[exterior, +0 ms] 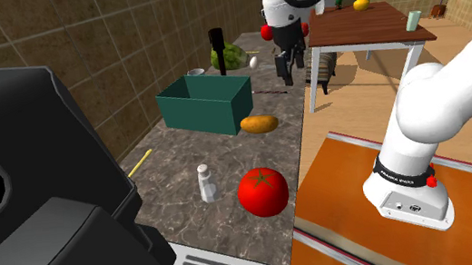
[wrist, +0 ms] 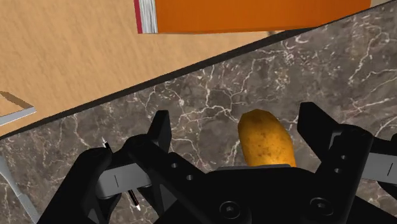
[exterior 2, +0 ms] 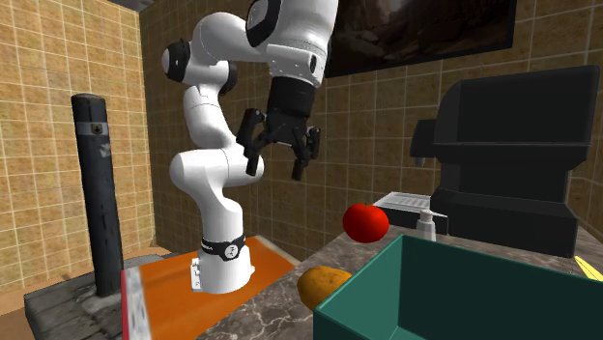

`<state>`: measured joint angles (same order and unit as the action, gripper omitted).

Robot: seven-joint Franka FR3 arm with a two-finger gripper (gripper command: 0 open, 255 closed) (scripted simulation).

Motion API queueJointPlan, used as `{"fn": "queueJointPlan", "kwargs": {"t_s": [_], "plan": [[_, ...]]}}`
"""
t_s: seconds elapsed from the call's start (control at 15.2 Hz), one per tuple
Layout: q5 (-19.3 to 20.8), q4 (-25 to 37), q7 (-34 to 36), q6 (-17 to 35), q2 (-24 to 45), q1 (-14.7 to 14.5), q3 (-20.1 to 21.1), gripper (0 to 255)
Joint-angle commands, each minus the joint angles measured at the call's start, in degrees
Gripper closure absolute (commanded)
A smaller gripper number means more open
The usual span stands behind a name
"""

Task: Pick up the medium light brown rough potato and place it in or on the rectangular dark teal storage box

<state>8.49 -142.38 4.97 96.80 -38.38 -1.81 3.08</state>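
While it hangs high over the bench [exterior: 183,160], the end effector [exterior: 288,62] holds its two fingers wide apart, clasping and touching nothing. Seen from the wrist, the potato [wrist: 266,140] lies on the marbled bench below in the gap between those fingers, clear of both. It rests just beside the open teal box [exterior: 205,103], between the box and a tomato [exterior: 262,191], near the bench's edge.
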Motion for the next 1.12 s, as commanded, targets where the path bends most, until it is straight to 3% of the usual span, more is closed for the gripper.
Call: {"fn": "queueJointPlan", "kwargs": {"t_s": [0.0, 0.53, 0.92, 1.06], "plan": [[1.2, 0.4, 1.3, 3.8, 4.2, -0.5, 1.9, 0], [9.8, 4.1, 8.8, 15.1, 21.4, -0.9, 9.3, 0], [20.6, 10.3, 16.8, 19.2, 36.1, -1.2, 13.5, 0], [22.4, 10.8, 18.0, 20.1, 38.2, -1.3, 13.5, 0]]}}
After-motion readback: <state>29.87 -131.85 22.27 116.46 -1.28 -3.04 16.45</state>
